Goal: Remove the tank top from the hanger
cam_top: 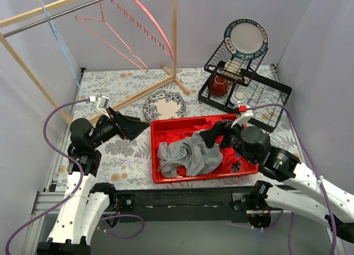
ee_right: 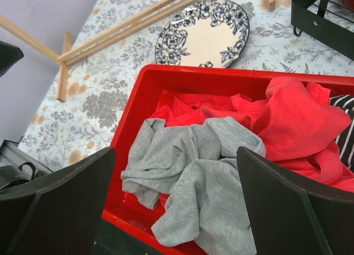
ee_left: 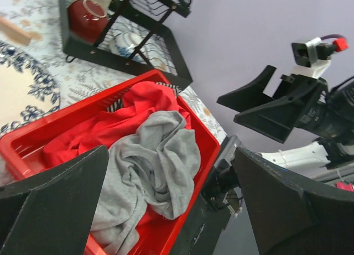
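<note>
1. The grey garment point(cam_top: 191, 155) lies crumpled in the red bin point(cam_top: 166, 125), on top of red clothes point(cam_top: 194, 128) and against the bin's near-left part. It is judged to be the tank top, though its cut cannot be read from the folds.
2. The hangers point(cam_top: 119, 36) on the rod point(cam_top: 61, 11) at far left are bare. No fabric is on either wire frame, so the garment is judged to be off the hanger and the task essentially done.
3. The garment is a lump with no clear long axis. Its spread runs mostly left to right along the bin's near wall.
4. The right gripper point(cam_top: 213, 134) hovers over the bin's right half, just right of the garment and pointing left and down at it. Its fingers are wide apart with nothing between them.
5. The left gripper point(cam_top: 130, 126) sits outside the bin's left wall, pointing right toward the garment. Its fingers are also spread, with nothing held.
6. The right arm is the nearer one. Any further pick would be a short reach to the left and down for it, whereas the left arm would have to cross the bin wall.
7. The plate point(cam_top: 164, 106) and dish rack point(cam_top: 243, 83) stand beyond the bin, apart from both grippers.
</note>
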Motion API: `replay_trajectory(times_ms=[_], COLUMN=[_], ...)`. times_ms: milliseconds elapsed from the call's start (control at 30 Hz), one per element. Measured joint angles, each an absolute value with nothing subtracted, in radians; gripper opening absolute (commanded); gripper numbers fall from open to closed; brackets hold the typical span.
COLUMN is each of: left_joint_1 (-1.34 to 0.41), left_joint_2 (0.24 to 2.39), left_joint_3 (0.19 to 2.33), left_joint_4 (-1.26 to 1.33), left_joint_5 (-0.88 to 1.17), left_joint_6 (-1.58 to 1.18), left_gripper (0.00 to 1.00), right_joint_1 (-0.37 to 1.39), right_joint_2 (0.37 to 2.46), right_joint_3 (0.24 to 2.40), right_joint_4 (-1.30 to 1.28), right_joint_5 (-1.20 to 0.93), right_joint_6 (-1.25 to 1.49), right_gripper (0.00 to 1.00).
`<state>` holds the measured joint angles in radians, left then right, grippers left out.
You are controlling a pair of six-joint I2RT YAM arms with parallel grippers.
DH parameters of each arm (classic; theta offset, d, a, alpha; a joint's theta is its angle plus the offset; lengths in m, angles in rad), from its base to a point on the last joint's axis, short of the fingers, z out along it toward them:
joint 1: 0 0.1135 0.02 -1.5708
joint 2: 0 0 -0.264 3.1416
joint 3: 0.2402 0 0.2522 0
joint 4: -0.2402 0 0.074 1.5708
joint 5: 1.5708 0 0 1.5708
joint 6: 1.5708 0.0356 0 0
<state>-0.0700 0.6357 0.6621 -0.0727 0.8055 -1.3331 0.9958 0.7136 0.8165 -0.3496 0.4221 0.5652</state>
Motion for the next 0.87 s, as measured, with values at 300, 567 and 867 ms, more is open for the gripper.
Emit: replay_trajectory(times_ms=[300,567,867], left_joint_1=[-0.076,-0.077,-0.078], left_joint_2=[0.632,0.631,0.631], left_joint_3=[0.661,0.661,0.661], left_joint_4=[0.032,0.039,0.039], left_joint_5=[0.904,0.922,0.926], left_joint_6=[-1.378,-1.396,-1.404], left_gripper=[0.98,0.98,0.98], right_joint_1=[0.996,0.996,0.996], right_joint_2=[0.628,0.621,0.622], right_joint_3=[0.794,0.794,0.794], right_joint_4=[-0.285,-0.283,-0.283], right_joint_5=[0.403,0.397,0.393], right_joint_6=[0.558,0.559,0.559], right_gripper=[0.98,0.97,0.98])
